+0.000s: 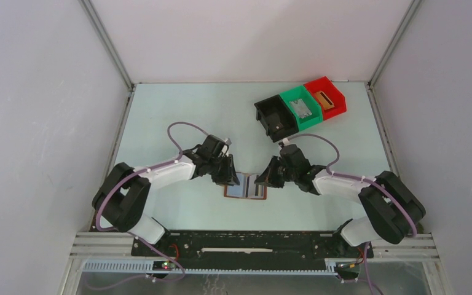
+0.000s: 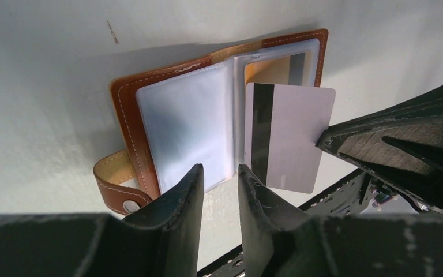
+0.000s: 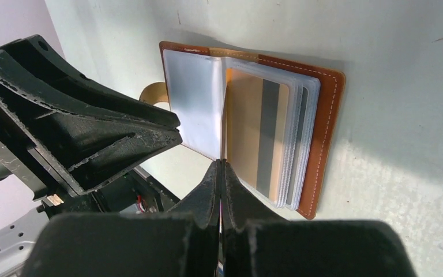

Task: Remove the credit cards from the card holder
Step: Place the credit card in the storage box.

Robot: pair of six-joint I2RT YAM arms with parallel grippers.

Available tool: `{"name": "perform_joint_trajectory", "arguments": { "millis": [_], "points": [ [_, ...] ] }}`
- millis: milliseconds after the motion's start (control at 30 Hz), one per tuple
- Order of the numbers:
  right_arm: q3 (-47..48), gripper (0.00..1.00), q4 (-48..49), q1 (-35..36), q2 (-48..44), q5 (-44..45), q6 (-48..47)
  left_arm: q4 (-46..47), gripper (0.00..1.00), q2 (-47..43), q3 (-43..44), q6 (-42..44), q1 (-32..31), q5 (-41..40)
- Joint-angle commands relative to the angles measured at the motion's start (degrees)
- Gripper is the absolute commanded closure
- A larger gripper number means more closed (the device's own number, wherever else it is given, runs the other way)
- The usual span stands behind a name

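Observation:
The brown leather card holder (image 1: 246, 188) lies open on the table between both grippers, its clear sleeves showing. In the left wrist view the card holder (image 2: 128, 115) has its strap tab at lower left. My right gripper (image 1: 265, 178) is shut on the edge of a grey-white credit card (image 2: 291, 135) with a dark stripe, held just over the right panel. In its own view the right gripper (image 3: 220, 164) pinches that card edge-on. A tan-orange card (image 3: 254, 130) sits in the top sleeve. My left gripper (image 2: 219, 172) is open with a narrow gap at the left panel's near edge.
Black (image 1: 276, 118), green (image 1: 302, 107) and red (image 1: 326, 97) bins stand in a row at the back right. The green one holds something grey and the red one something orange. The left gripper's body (image 3: 92, 133) sits close beside the right fingers.

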Motion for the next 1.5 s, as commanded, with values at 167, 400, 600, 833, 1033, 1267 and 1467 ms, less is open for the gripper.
{"name": "perform_joint_trajectory", "arguments": {
  "millis": [167, 400, 600, 833, 1033, 1267, 1467],
  "points": [
    [6.0, 1.0, -8.7, -0.2, -4.8, 4.9, -5.6, 3.5, 0.68, -2.4, 1.3, -0.6, -0.3, 3.2],
    [23.3, 1.0, -38.2, 1.4, -0.3, 17.6, -8.3, -1.8, 0.69, -7.3, 4.1, 1.2, 1.1, 1.2],
    [32.7, 1.0, -50.2, 5.2, 5.2, 25.1, -2.3, -7.3, 0.69, -9.9, 4.1, 3.9, 6.7, 1.4],
    [47.1, 1.0, -62.0, 10.0, 15.0, 28.7, 3.2, -9.4, 0.69, -11.2, 2.2, 6.0, 9.6, 2.4],
    [55.6, 1.0, -72.5, 12.5, 20.5, 34.2, 10.3, -10.0, 0.7, -11.0, 2.2, 6.4, 9.8, 2.2],
    [55.4, 1.0, -65.8, 10.5, 15.4, 34.9, -1.8, -11.7, 0.7, -12.8, 2.8, 7.4, 11.7, -0.2],
    [62.2, 1.0, -69.1, 4.6, 13.8, 44.6, -14.0, -13.6, 0.71, -13.5, 4.1, 7.9, 12.6, -1.4]
  ]
}}
